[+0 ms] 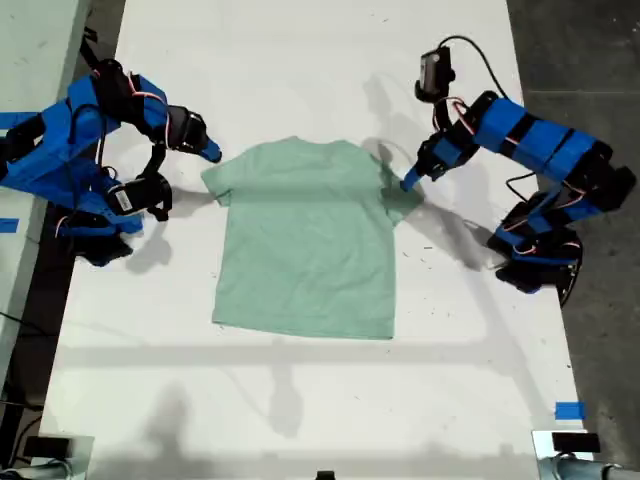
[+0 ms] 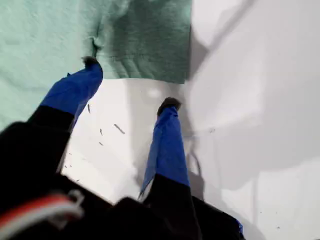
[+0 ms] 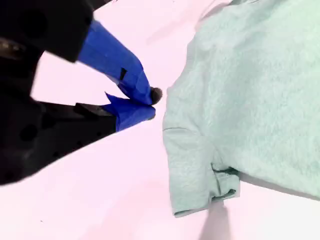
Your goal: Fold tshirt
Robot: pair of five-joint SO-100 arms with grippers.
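My first gripper [image 2: 129, 84] jaws wide, one blue fingertip [image 2: 90, 64] at the sleeve hem of the pale mint-green cloth tshirt [image 1: 305, 240], exterior view's right. My second gripper [image 3: 150, 104] jaws nearly closed, empty, just beside the opposite sleeve edge. Tshirt lies flat mid white table [image 1: 300, 400]; bare room all around.

Site looks like a robotics lab/test bay, not a home. Evidence: white counter [image 1: 300, 400] w/ two blue arms clamped at opposite edges, exposed servo wiring, a small camera module [image 1: 432, 72] on a stalk over one arm. Blue tape markers [image 1: 569, 410] on counter near the exterior view's right. Bare grey concrete floor [image 1: 580, 60] around it. Black hardware at the near counter corners.
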